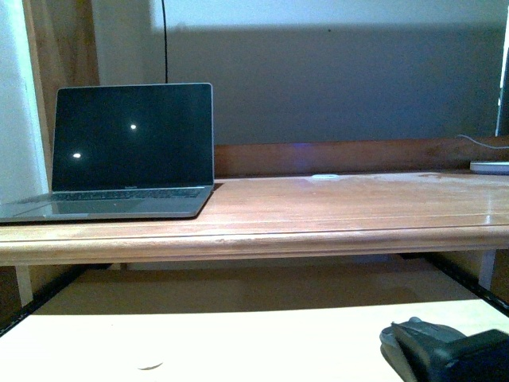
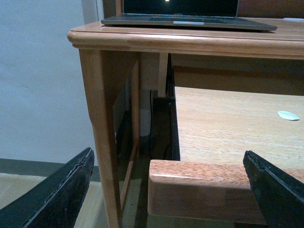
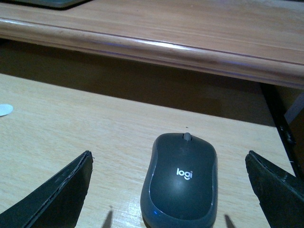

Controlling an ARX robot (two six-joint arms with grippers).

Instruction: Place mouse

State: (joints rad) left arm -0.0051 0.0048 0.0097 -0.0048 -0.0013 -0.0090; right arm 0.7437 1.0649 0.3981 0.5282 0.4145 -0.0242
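The mouse (image 3: 180, 183) is lying flat on the lower worktop (image 3: 71, 128), close to its right edge and toward the near edge. Its scroll wheel is pointing at the upper worktop (image 1: 334, 207), where the laptop (image 1: 131, 147) is sitting open at the left end.

The right gripper (image 3: 168, 154) is facing the mouse from the rear. Its fingers (image 3: 66, 190) are spread wide, one on each side, both clear of the shell and gripping nothing. The left gripper (image 2: 168, 153) is hanging off the left front corner of the worktops, likewise wide apart and empty.

The pick-up looks like the step in hand. To do it well, the right arm should be centring on the logo and sinking until the pads are meeting the widest part of the flanks. Closing evenly matters, since the smooth rounded shell is likely to squirt out of a high pinch. The lift should be clearing the upper worktop's overhanging front edge before travelling forward.
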